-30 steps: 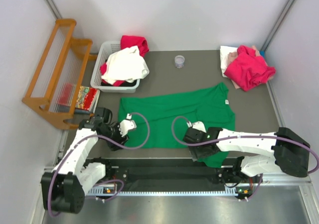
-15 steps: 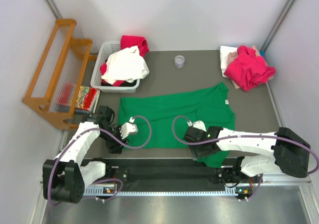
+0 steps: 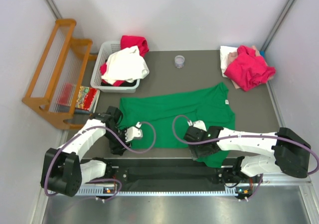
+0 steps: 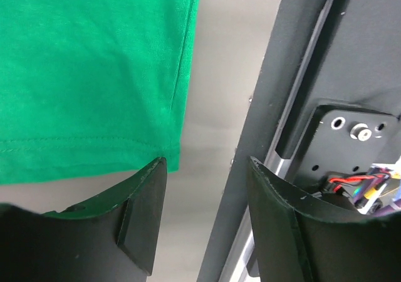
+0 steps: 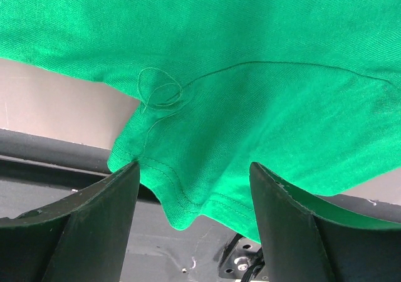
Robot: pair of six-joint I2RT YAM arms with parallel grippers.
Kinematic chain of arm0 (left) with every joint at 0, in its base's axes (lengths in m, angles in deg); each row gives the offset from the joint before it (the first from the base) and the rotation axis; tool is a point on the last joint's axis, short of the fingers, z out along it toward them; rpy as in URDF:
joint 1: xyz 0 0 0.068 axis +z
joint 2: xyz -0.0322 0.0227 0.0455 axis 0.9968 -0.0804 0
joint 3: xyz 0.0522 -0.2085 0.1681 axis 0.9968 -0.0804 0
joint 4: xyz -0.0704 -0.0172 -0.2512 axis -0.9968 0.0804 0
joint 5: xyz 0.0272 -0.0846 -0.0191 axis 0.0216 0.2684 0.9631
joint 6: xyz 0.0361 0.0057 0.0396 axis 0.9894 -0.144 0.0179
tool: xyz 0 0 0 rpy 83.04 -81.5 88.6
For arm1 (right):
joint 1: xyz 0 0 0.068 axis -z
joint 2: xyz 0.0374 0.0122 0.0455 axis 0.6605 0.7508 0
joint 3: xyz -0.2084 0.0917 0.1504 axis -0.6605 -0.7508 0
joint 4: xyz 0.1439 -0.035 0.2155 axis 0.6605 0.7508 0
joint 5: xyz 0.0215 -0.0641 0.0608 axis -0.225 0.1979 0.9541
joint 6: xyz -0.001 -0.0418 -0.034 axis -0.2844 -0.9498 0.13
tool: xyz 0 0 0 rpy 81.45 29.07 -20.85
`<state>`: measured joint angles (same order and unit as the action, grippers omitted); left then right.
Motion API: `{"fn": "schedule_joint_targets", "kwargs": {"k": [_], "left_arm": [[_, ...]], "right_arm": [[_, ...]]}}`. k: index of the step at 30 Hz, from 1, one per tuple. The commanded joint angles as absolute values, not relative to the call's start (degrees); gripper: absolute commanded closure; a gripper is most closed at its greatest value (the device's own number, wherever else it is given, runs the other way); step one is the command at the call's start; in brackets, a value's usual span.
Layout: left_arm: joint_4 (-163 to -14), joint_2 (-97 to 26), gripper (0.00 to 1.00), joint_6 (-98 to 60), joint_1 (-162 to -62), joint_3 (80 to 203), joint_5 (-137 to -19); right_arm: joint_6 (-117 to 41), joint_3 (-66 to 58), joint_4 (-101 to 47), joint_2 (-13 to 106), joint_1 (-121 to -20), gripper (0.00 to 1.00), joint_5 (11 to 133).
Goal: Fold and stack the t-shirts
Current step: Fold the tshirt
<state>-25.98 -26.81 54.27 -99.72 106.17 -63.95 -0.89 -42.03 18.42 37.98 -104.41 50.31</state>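
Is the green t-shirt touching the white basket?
Apart: the top external view shows bare grey table between the green t-shirt and the white basket.

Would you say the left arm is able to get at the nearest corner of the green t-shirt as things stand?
Probably yes. The left gripper is open right beside the hem corner of the green t-shirt, with only bare table between.

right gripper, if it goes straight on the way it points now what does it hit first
Most likely the green t-shirt: the right gripper is open and the shirt's hemmed edge lies dead ahead in its gap. How near the cloth is cannot be told.
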Motion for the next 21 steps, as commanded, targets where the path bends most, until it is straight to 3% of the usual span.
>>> {"fn": "schedule_joint_targets", "kwargs": {"k": [1, 9, 14, 21], "left_arm": [[-29.6, -27.7, 0.42, 54.6, -100.2, 104.0, -64.4], [-31.2, -27.3, 0.45, 55.7, -100.3, 102.5, -64.7], [-31.9, -27.3, 0.61, 55.2, -100.3, 102.5, -64.4], [-35.8, -28.6, 0.71, 53.5, -100.3, 102.7, -63.4]], "right_arm": [[-0.8, -40.3, 18.0, 36.3, -103.7, 0.29, 49.9], [-0.9, -40.1, 18.2, 36.0, -103.5, 0.29, 50.0], [-1.0, -40.1, 18.3, 35.8, -103.4, 0.29, 50.2], [-1.1, -40.1, 18.1, 35.8, -103.3, 0.3, 50.2]]}}
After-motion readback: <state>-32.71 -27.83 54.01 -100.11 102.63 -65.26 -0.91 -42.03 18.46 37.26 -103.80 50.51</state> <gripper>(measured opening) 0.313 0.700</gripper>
